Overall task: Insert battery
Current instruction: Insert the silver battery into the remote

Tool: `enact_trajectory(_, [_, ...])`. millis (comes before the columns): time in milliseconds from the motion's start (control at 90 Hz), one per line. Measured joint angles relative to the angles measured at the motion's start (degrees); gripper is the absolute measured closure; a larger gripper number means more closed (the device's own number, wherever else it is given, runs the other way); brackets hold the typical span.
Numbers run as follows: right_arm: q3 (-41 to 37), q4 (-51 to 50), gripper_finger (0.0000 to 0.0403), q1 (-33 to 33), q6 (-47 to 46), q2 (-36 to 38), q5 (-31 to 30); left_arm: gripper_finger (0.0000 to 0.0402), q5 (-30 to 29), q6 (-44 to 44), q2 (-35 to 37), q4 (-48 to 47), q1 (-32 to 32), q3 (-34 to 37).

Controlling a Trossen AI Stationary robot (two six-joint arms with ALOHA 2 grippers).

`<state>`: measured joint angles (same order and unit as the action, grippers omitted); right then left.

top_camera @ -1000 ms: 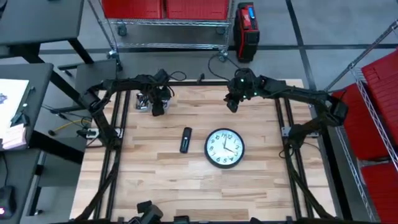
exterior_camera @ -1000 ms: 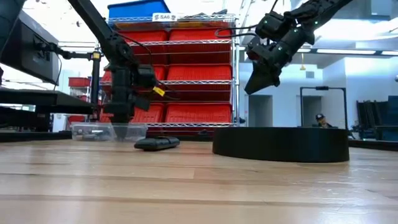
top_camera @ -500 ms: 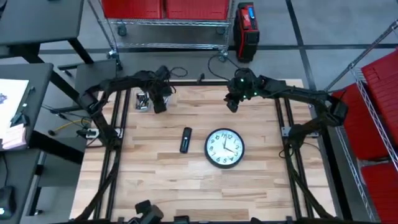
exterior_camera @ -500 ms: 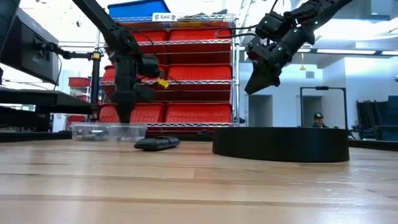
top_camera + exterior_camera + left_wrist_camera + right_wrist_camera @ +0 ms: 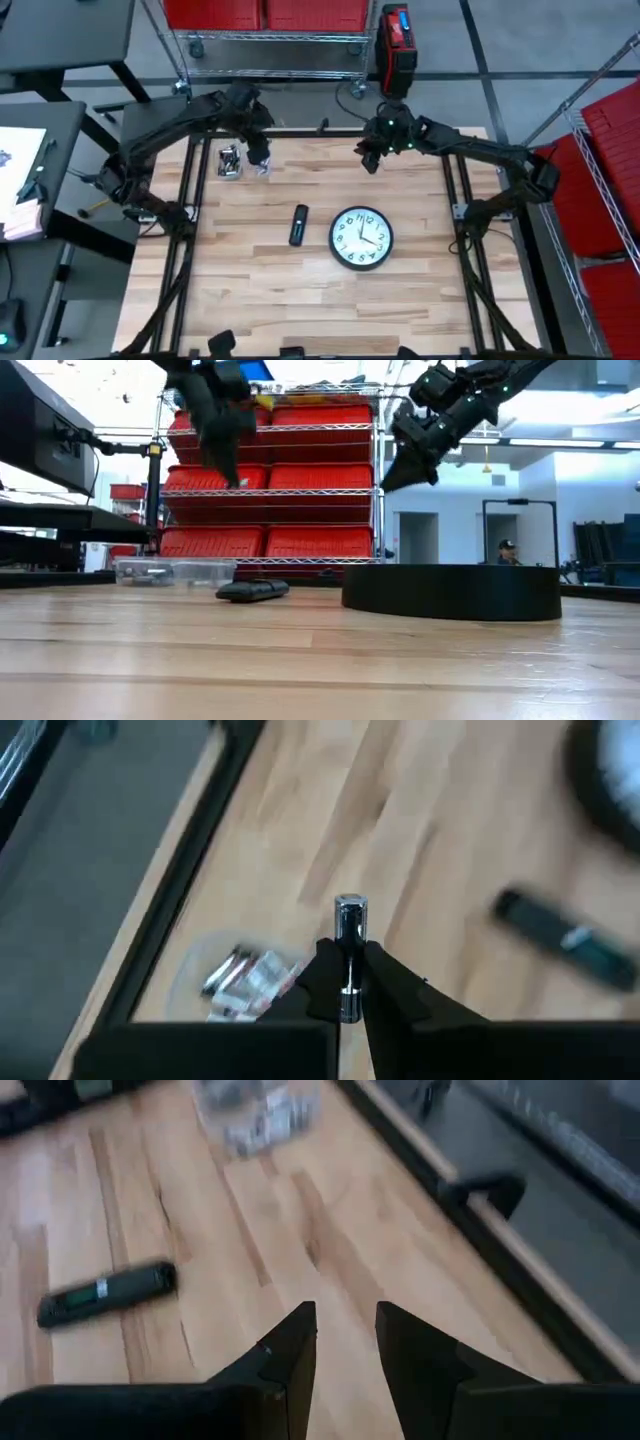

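Note:
My left gripper (image 5: 262, 165) hangs high over the table's far left part, shut on a silver battery (image 5: 349, 920). Below it a small clear container (image 5: 230, 161) of loose batteries stands on the wood. A black remote (image 5: 298, 224) lies flat mid-table, and the round wall clock (image 5: 361, 238) lies face up to its right. My right gripper (image 5: 345, 1330) hovers open and holding nothing above the table's far middle (image 5: 368, 165). My left gripper pinches the battery between its two fingertips (image 5: 325, 970), around the battery's middle (image 5: 349, 942). The battery lies along the fingers, one end (image 5: 350, 905) sticking out past the tips. The fingers point down, and the battery is lifted clear of the container and the table.
A dark frame rail (image 5: 300, 133) runs along the table's far edge and down both sides. A wire rack with red bins (image 5: 270, 480) stands behind the table. Bare wood (image 5: 300, 300) lies on the near half.
My left gripper has risen well clear of the clear container, carrying the battery up with it. My right gripper has drifted a little up and toward the table's left, still open.

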<state>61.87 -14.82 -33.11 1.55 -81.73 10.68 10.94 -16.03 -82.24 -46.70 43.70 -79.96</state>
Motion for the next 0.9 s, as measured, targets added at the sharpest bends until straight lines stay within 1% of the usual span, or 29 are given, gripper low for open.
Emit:
enact_trajectory(133, [0.76, 7.95, 0.0304, 1.36, -0.01, 0.02, 0.0, 0.0401, 5.41, 3.83, 1.51, 2.61, -1.55, -2.65])
enact_trajectory(256, [0.76, 15.63, 0.0304, 3.27, -0.01, 0.02, 0.0, 0.0402, 7.29, 8.44, 2.02, 8.23, -3.48, -3.3])
enact_trajectory(400, [0.76, 22.91, 0.0304, 5.82, -0.03, 0.03, 0.0, 0.0402, 9.86, 14.91, 2.05, 20.28, -5.81, -3.3])
enact_trajectory(533, [0.76, 26.65, 0.0304, 7.82, -0.35, 0.04, 0.02, 0.0402, 10.96, 20.13, 2.05, 33.11, -7.94, -3.33])
enact_trajectory(700, [0.76, 30.49, 0.0304, 9.15, -6.98, 0.04, 0.04, 0.0401, 12.88, 25.83, 2.05, 45.15, -10.08, -3.34])
enact_trajectory(789, [0.76, 33.56, 0.0304, 9.15, -10.42, 0.04, 0.23, 0.0401, 12.85, 26.22, 1.84, 47.94, -11.64, -3.35])
enact_trajectory(900, [0.77, 37.34, 0.0304, 9.12, -15.01, 0.04, 2.94, 0.0401, 12.92, 26.4, 1.51, 48.9, -13.39, -3.35])
